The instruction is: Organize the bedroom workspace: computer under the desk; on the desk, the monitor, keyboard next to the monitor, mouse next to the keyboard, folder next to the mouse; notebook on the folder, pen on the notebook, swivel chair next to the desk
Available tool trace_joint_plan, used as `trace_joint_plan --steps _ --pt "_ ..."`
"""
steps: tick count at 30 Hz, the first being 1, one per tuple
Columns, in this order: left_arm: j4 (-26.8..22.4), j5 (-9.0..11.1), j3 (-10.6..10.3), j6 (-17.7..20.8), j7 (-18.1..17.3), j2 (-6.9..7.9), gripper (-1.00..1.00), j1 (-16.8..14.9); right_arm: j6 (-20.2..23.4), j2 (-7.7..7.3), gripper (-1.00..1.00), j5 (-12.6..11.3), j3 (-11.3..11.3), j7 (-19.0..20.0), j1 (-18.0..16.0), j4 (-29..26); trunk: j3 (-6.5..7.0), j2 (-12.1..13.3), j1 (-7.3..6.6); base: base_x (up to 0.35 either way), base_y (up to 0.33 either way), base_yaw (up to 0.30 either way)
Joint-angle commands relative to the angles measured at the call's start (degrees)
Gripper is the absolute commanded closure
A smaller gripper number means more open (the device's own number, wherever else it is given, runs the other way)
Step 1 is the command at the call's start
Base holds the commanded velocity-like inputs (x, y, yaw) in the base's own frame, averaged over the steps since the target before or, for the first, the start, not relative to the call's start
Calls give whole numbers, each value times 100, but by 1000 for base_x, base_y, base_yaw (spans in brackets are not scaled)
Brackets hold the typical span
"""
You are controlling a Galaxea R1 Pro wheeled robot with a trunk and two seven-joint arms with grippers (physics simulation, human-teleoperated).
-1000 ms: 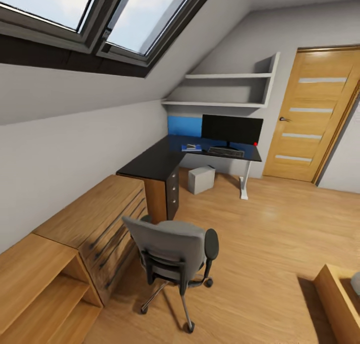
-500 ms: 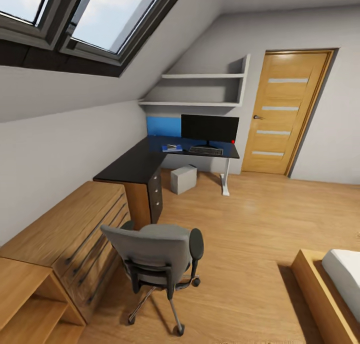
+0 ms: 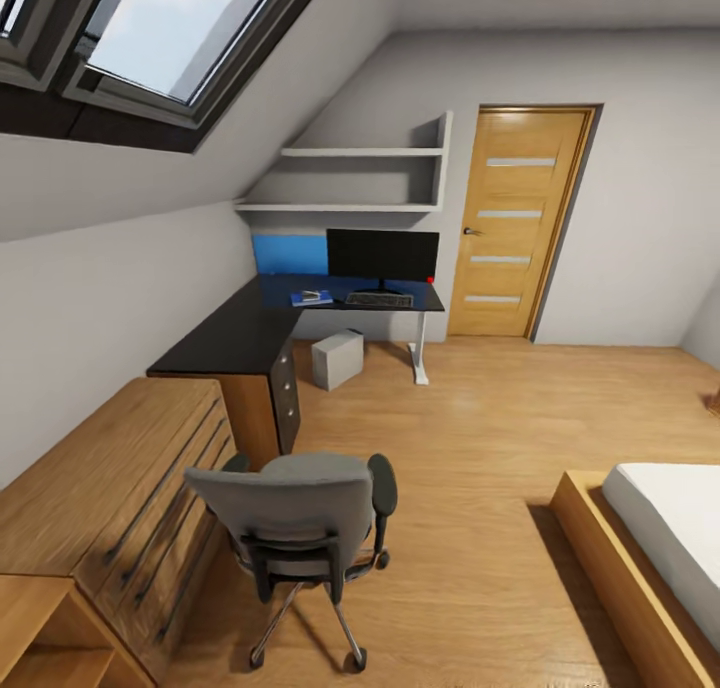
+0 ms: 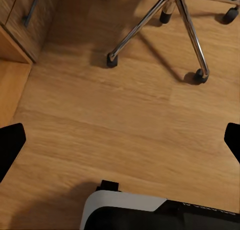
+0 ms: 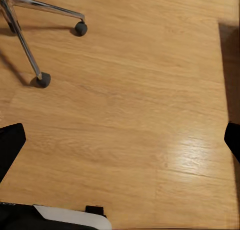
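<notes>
No legible text, label, brand, number or sign on anything here.

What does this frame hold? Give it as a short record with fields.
setting: attic bedroom, wood floor
desk: L-shaped, dark top
monitor: upright on desk
keyboard: on desk, before monitor
computer: on floor under desk
swivel chair: near the camera, apart from desk
door: shut
left gripper: jaws open, above floor
right gripper: jaws open, above floor
</notes>
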Motion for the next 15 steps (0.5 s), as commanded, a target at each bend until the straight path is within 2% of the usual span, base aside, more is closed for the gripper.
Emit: trace_joint_plan --steps 1,7,15 --pt "-8 16 -49 -12 47 5 -100 -3 -14 3 -100 -9 49 -36 -6 10 -13 -13 3 0 299 -280" --pt "-7 16 -49 -12 47 5 -100 -3 -16 3 -100 -9 50 -36 -6 8 -13 -13 3 0 301 -240" --pt "-9 16 -49 -12 47 5 -100 -3 -12 3 -100 -9 50 -36 -6 6 -13 -13 3 0 302 -55"
